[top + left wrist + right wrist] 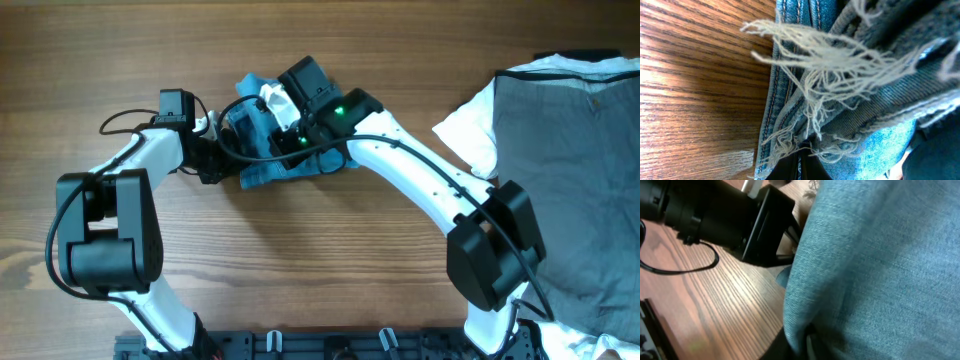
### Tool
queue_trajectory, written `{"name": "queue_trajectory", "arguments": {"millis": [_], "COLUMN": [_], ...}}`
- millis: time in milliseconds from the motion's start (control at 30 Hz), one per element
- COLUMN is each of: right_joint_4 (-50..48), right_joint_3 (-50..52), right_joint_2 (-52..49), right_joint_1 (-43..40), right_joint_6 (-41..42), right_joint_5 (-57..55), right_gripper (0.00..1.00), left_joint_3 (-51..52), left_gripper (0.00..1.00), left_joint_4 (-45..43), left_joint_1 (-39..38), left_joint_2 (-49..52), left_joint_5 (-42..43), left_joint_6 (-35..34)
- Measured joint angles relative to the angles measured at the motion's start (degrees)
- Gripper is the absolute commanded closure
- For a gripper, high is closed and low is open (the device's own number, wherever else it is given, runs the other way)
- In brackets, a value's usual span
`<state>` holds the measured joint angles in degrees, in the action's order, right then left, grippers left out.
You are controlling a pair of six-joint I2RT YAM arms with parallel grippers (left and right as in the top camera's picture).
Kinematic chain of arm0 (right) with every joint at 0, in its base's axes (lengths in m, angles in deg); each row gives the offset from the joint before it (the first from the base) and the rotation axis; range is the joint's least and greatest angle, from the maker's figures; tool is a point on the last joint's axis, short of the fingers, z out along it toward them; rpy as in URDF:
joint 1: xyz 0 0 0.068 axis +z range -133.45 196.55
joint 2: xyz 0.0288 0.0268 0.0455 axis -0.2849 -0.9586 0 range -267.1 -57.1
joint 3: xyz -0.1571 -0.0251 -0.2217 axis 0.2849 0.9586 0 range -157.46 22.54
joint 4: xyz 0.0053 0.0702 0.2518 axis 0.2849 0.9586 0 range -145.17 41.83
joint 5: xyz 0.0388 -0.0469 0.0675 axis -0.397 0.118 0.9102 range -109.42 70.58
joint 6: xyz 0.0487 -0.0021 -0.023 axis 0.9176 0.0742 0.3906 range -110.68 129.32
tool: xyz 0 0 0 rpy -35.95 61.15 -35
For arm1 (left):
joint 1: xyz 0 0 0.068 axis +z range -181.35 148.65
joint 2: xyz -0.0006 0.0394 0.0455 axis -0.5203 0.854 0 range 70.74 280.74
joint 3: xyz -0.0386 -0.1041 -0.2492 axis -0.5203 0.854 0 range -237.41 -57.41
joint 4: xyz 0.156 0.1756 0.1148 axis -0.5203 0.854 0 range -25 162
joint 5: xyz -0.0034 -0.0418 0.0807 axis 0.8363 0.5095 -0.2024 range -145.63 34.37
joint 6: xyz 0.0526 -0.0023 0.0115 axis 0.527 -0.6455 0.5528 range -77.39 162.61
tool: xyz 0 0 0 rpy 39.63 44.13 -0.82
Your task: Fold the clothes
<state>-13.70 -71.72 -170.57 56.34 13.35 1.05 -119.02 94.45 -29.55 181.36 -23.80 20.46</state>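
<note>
From above, the left claw [225, 158] meets the left edge of the jeans [262, 165], which lie bunched in a heap on the desk [300, 260], upper middle of the frame. Only the left wrist view shows the whitish frayed hem [825, 60] spilling over blue folds, with the dark fingers clenched on denim at the bottom edge. The right claw [290, 140] holds a fold raised well above the desk; its wrist view shows plain denim on the right, the other claw and desk on the left, a fold pinched at the bottom. A dark grey garment [570, 170] and a white cloth [470, 125] lie at the far right.
</note>
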Motion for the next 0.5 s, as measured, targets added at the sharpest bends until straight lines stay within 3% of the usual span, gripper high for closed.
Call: {"name": "queue_trajectory", "arguments": {"millis": [33,100,133,233,300,333,367,500], "right_joint_4": [-1.3,-3.8,-4.3,-4.7,-4.6,-4.6,-3.9,6.2], "right_joint_3": [0.0,0.0,0.0,0.0,0.0,0.0,0.0,0.6], "right_joint_2": [0.0,0.0,0.0,0.0,0.0,0.0,0.1,1.4], "right_joint_1": [0.1,0.2,0.3,1.9,2.2,1.7,0.1,-11.4], "right_joint_6": [0.6,2.0,3.5,5.3,5.1,5.1,5.0,14.3], "right_joint_5": [0.0,-0.2,-0.2,0.1,-0.7,-1.8,-3.6,-4.0], "right_gripper": [0.87,0.74,0.56,0.42,0.47,0.61,0.96,0.95], "left_joint_3": [0.0,0.0,0.0,0.0,0.0,0.0,0.0,0.0], "left_gripper": [0.96,0.96,0.96,0.96,0.96,0.96,0.96,0.95], "left_joint_4": [0.0,0.0,0.0,-0.2,-0.2,-0.2,-0.2,-0.2], "left_joint_1": [0.0,0.0,0.0,0.0,0.0,0.0,0.0,0.0], "left_joint_2": [0.0,0.0,0.0,0.1,0.2,0.2,0.2,0.2], "left_joint_5": [0.0,0.0,0.0,0.4,0.5,0.5,0.5,0.5], "left_joint_6": [0.0,0.0,0.0,0.0,0.0,0.0,0.0,0.0]}}
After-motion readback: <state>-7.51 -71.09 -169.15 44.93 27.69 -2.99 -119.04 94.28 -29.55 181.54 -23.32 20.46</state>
